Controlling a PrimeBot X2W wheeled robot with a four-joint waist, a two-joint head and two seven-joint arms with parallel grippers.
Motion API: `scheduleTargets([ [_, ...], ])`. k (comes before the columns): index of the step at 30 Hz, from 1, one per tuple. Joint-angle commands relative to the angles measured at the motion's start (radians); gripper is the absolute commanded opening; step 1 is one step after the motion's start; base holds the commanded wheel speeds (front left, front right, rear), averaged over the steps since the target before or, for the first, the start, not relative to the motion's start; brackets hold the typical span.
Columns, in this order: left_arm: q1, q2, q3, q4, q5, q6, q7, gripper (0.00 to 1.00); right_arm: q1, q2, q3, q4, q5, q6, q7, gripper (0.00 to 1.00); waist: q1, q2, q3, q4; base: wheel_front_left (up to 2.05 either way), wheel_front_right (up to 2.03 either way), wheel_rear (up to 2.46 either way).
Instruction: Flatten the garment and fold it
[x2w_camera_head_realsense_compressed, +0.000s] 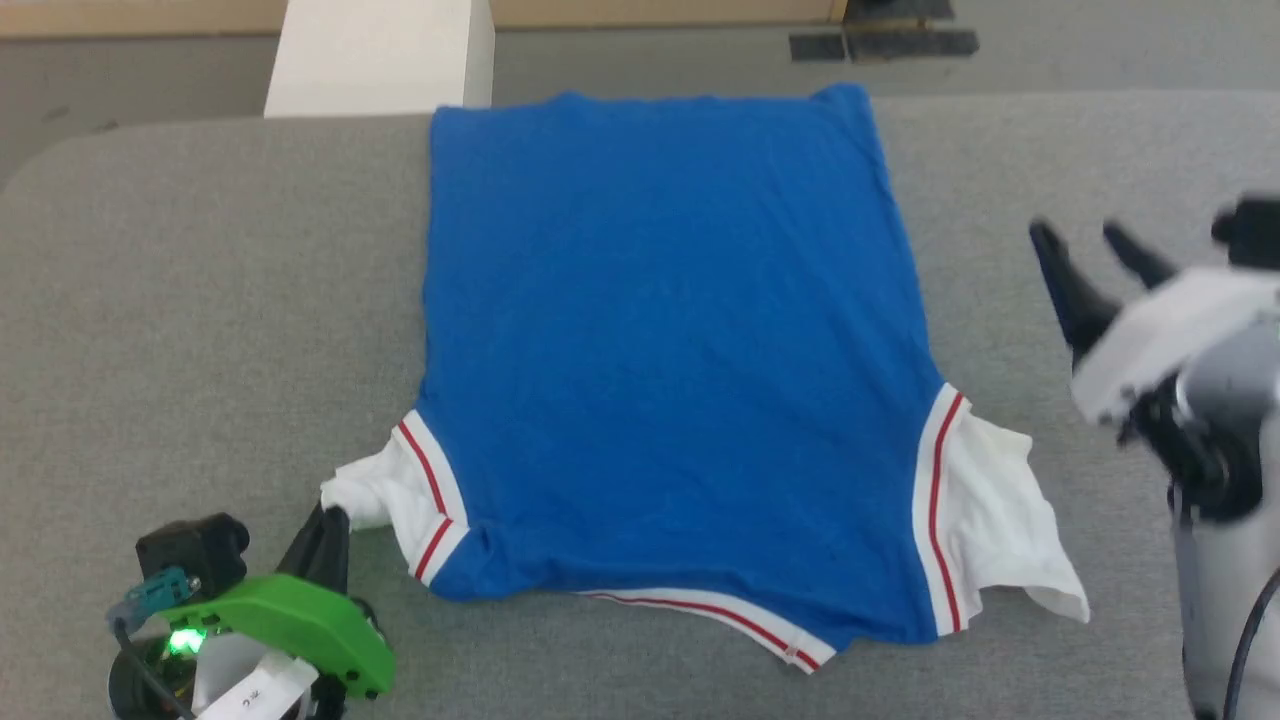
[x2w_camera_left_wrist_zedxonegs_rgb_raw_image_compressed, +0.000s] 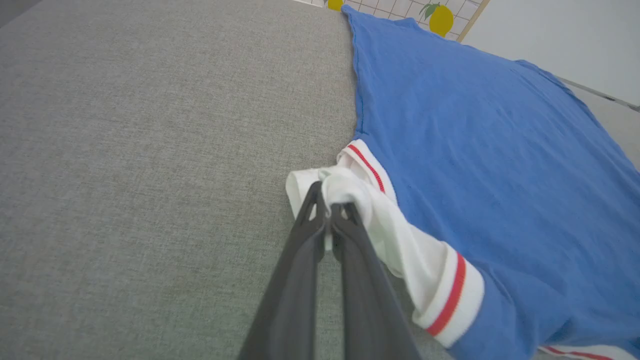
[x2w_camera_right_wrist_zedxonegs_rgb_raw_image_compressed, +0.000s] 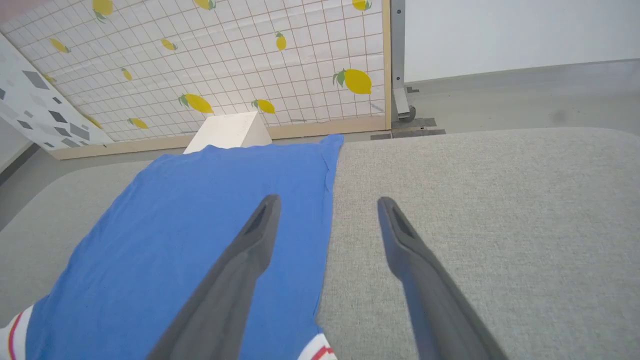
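Note:
The garment (x2w_camera_head_realsense_compressed: 670, 360) is a royal-blue T-shirt lying flat on the grey table (x2w_camera_head_realsense_compressed: 200, 300), plain side up, with its hem at the far edge and its red-and-white trimmed collar toward me. Its white left sleeve (x2w_camera_left_wrist_zedxonegs_rgb_raw_image_compressed: 360, 205) is bunched up, and my left gripper (x2w_camera_left_wrist_zedxonegs_rgb_raw_image_compressed: 327, 202) is shut on that sleeve's tip. The same gripper (x2w_camera_head_realsense_compressed: 335, 520) sits at the lower left in the head view. The white right sleeve (x2w_camera_head_realsense_compressed: 1000, 520) lies spread out and loose. My right gripper (x2w_camera_head_realsense_compressed: 1085, 245) hangs open above the table, right of the shirt's edge (x2w_camera_right_wrist_zedxonegs_rgb_raw_image_compressed: 327, 210).
A white block (x2w_camera_head_realsense_compressed: 385, 55) stands beyond the table's far edge. Behind it is a lemon-patterned grid panel (x2w_camera_right_wrist_zedxonegs_rgb_raw_image_compressed: 225, 65) on a wooden base, with a metal stand (x2w_camera_right_wrist_zedxonegs_rgb_raw_image_compressed: 400, 60) beside it. Bare grey table (x2w_camera_right_wrist_zedxonegs_rgb_raw_image_compressed: 500, 210) stretches to the right of the shirt.

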Motion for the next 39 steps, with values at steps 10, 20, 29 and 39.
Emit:
scheduleTargets([
  [10, -0.081, -0.012, -0.027, -0.137, 0.043, -0.002, -0.046, 0.00, -0.425, -0.065, 0.026, 0.211, -0.145, -0.001, 0.087, 1.00, -0.0001, 0.0000, 0.281, 0.118, 0.00, 0.00, 0.00],
  [20, -0.126, -0.036, -0.056, -0.205, 0.054, -0.021, -0.087, 0.00, -0.730, -0.126, 0.019, 0.378, -0.302, -0.001, 0.294, 1.00, -0.0001, 0.0000, 0.458, 0.212, 0.00, 0.00, 0.00],
  [29, -0.162, -0.042, -0.075, -0.253, 0.075, -0.036, -0.121, 0.00, -0.866, -0.161, 0.040, 0.408, -0.388, -0.001, 0.458, 1.00, -0.0001, 0.0000, 0.563, 0.275, 0.00, 0.00, 0.00],
  [39, -0.171, -0.029, -0.085, -0.325, 0.098, -0.035, -0.126, 0.00, -0.909, -0.185, 0.092, 0.417, -0.395, -0.001, 0.547, 1.00, -0.0001, 0.0000, 0.613, 0.294, 0.00, 0.00, 0.00],
])
